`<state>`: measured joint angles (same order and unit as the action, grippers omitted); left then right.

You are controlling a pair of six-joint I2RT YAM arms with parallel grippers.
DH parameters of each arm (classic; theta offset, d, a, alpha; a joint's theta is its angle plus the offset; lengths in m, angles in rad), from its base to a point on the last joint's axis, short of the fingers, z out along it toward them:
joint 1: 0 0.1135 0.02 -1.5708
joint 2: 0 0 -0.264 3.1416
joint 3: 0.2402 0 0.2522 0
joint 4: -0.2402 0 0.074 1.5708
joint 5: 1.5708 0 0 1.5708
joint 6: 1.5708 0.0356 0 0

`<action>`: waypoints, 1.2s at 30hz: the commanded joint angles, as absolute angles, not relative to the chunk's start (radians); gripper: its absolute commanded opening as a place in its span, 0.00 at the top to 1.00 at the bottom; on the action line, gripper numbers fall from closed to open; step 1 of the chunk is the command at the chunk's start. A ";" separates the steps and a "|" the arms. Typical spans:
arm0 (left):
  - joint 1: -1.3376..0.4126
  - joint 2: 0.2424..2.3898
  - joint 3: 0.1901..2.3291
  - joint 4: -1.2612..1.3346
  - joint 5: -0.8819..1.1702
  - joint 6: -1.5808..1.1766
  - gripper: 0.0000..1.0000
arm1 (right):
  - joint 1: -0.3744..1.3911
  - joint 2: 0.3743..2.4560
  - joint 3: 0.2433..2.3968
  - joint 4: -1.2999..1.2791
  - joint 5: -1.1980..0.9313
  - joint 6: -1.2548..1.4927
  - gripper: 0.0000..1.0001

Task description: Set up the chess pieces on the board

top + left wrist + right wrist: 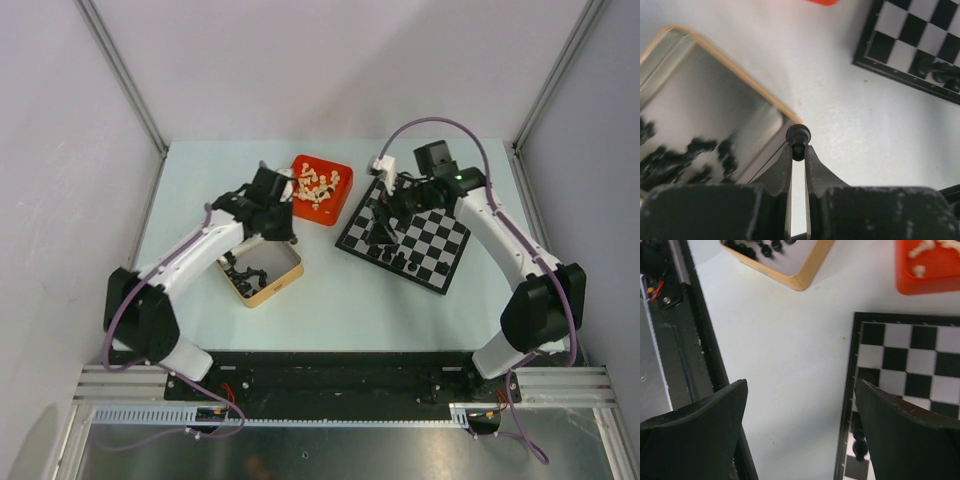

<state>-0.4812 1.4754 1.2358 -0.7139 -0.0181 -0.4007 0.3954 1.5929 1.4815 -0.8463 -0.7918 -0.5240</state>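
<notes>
My left gripper (798, 147) is shut on a small glossy black chess piece (798, 134), held above the far corner of a gold-rimmed tin (755, 85). In the top view this gripper (283, 228) hangs between the tin (290, 283) and the red tray. More black pieces (700, 150) lie in the tin. The black and silver board (440, 240) lies at right, with several black pieces (385, 252) along its near-left edge. My right gripper (383, 228) hovers there; in its wrist view it (801, 385) is open and empty over the board's border (849, 390), by a black piece (860, 445).
A red tray (338, 205) with cream pieces (315, 185) stands behind the tin, left of the board; it also shows in the right wrist view (930, 275). The black base rail (330, 375) runs along the table's near edge.
</notes>
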 commanded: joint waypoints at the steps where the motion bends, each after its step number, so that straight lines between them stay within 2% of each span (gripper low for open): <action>1: -0.567 1.618 1.382 -0.707 0.026 -0.399 0.97 | 0.299 1.508 1.457 -0.819 -0.815 -0.509 0.07; 10: -0.672 1.929 1.714 -0.707 0.072 -0.371 0.97 | 0.086 1.417 1.353 -0.741 -0.818 -0.442 0.06; 19: -0.690 2.166 1.975 -0.747 0.063 -0.356 0.97 | 0.009 1.370 1.305 -0.701 -0.845 -0.411 0.06; 36: -0.712 2.296 2.108 -0.818 -0.037 -0.311 0.96 | -0.025 1.371 1.304 -0.686 -0.877 -0.387 0.06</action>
